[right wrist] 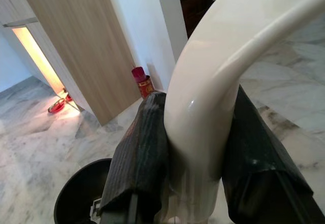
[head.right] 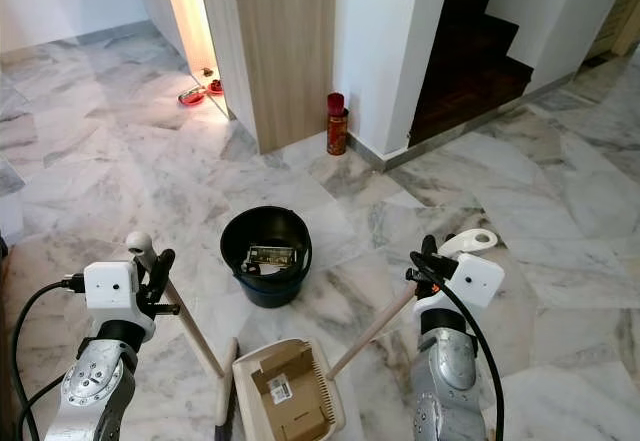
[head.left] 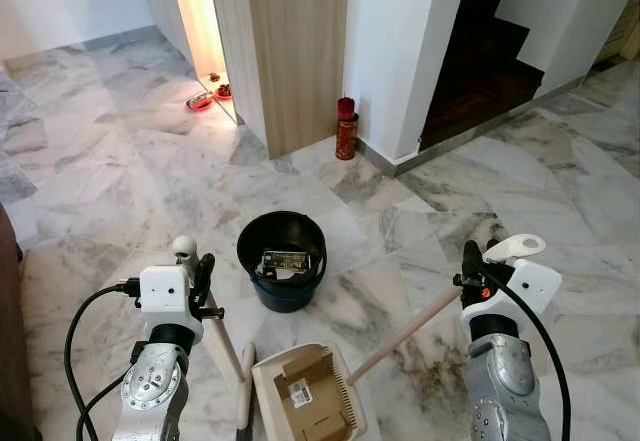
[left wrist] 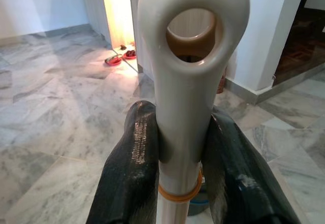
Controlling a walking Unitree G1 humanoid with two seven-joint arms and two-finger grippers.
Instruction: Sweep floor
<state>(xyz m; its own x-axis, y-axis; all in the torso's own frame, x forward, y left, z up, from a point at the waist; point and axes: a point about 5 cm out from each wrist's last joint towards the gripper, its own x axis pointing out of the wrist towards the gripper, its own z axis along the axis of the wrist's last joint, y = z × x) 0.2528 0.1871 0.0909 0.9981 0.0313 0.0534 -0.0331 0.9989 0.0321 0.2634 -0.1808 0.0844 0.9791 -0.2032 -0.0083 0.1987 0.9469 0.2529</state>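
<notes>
My left gripper [head.left: 197, 266] is shut on the white eyelet top of a wooden broom handle [head.left: 225, 336], which slants down to the floor beside a cream dustpan [head.left: 266, 379]. Up close, its black fingers [left wrist: 133, 163] clamp the handle [left wrist: 185, 82]. My right gripper [head.left: 474, 264] is shut on the curved white grip of the dustpan's long handle [head.left: 400, 333]; its fingers [right wrist: 144, 153] squeeze that grip [right wrist: 203, 107]. Brown cardboard scraps [head.left: 305, 381] lie in the dustpan. A black bucket [head.left: 285, 297] holding some litter stands just beyond the pan.
A wooden cabinet [head.left: 295, 51] and a white wall pillar [head.left: 400, 51] stand ahead, with a red canister [head.left: 346, 129] at their foot. Dark stairs [head.left: 480, 56] rise at the right. Red dishes [head.left: 200, 101] lie by the lit gap. Dark furniture [head.left: 8, 361] borders the left. Marble floor spreads around.
</notes>
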